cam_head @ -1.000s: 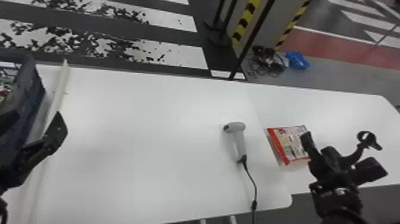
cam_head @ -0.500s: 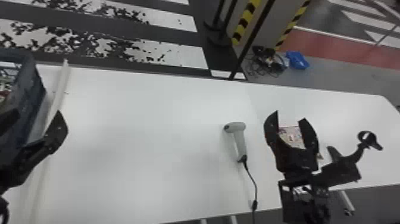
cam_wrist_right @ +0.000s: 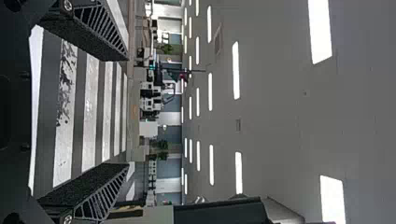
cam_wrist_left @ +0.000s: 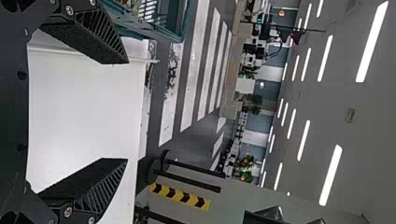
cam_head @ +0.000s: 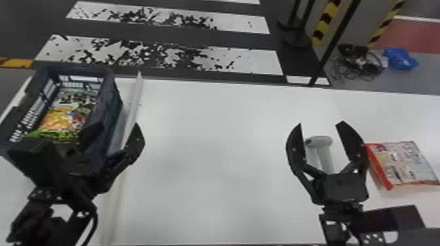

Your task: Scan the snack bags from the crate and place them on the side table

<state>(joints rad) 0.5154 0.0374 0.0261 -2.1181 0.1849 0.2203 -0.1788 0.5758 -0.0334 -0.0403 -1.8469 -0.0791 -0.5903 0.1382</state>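
Snack bag [cam_head: 406, 163], counter [cam_head: 402, 114], three o'clock: seemed done; packets [cam_head: 60, 119], crate [cam_head: 111, 101], nine o'clock: awaited; left gripper [cam_head: 118, 126], right gripper [cam_head: 320, 123]: wide apart, empty.

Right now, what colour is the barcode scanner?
The barcode scanner is light grey, clearest in the head view.

Beyond the white table [cam_head: 212, 170], worn white stripes [cam_head: 242, 62] mark the dark grey floor [cam_head: 42, 29], a red floor section [cam_head: 415, 36] lies past the grey pillar [cam_head: 353, 19] with its black-and-yellow hazard tape [cam_head: 325, 21], and long lit ceiling lights [cam_wrist_left: 330, 175] run in rows along the grey ceiling [cam_wrist_left: 364, 121].
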